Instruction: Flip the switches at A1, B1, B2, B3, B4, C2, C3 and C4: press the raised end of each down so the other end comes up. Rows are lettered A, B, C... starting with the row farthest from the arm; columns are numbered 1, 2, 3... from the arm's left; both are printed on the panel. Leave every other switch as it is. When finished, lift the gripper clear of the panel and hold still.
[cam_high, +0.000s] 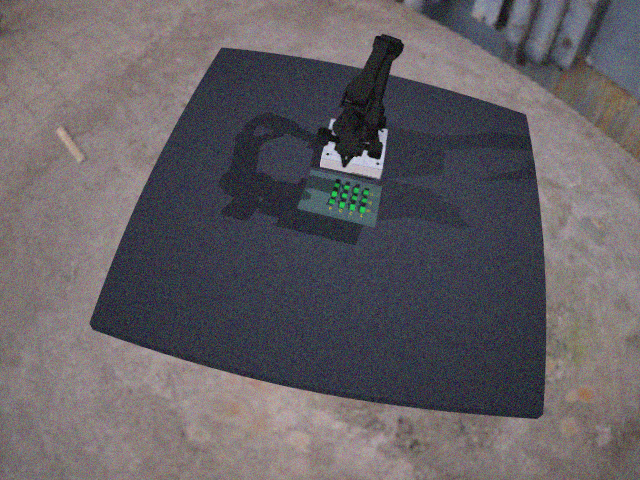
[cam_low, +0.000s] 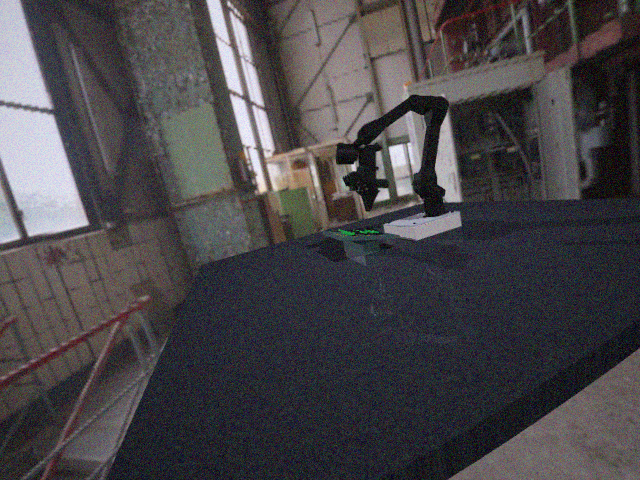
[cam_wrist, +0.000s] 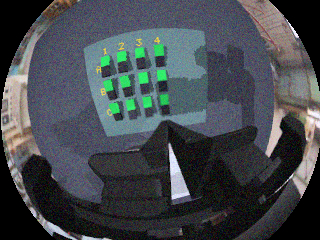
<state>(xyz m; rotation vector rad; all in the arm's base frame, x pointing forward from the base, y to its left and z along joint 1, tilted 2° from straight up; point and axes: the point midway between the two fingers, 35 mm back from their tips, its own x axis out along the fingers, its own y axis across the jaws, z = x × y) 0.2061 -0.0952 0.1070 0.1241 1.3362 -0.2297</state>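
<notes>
1. Here's the arm (cam_high: 378, 67) (cam_low: 433, 139), rising from its white base (cam_high: 351, 169) (cam_low: 439, 227), elbow bent high, forearm sloping down and out toward the panel (cam_high: 316, 205) (cam_low: 361, 249) (cam_wrist: 189, 45).
2. The tool (cam_high: 345, 163) (cam_low: 368, 207) (cam_wrist: 166, 124) points down, fingers together on nothing, tips clear above the panel's height, toward its base side.
3. And the panel! It sits on the counter (cam_high: 310, 310) (cam_low: 361, 361) (cam_wrist: 60, 75), just in front of the base, long axis running left to right across the arm's front.
4. Row A faces away from the arm, row C toward it; column 1 is on the arm's left, with a bare stretch beyond column 4.
5. The switches (cam_high: 354, 198) (cam_wrist: 144, 78) run lengthwise near to far, green parts away from the arm, dark parts toward it. Exact tilts? Too small to call.
</notes>
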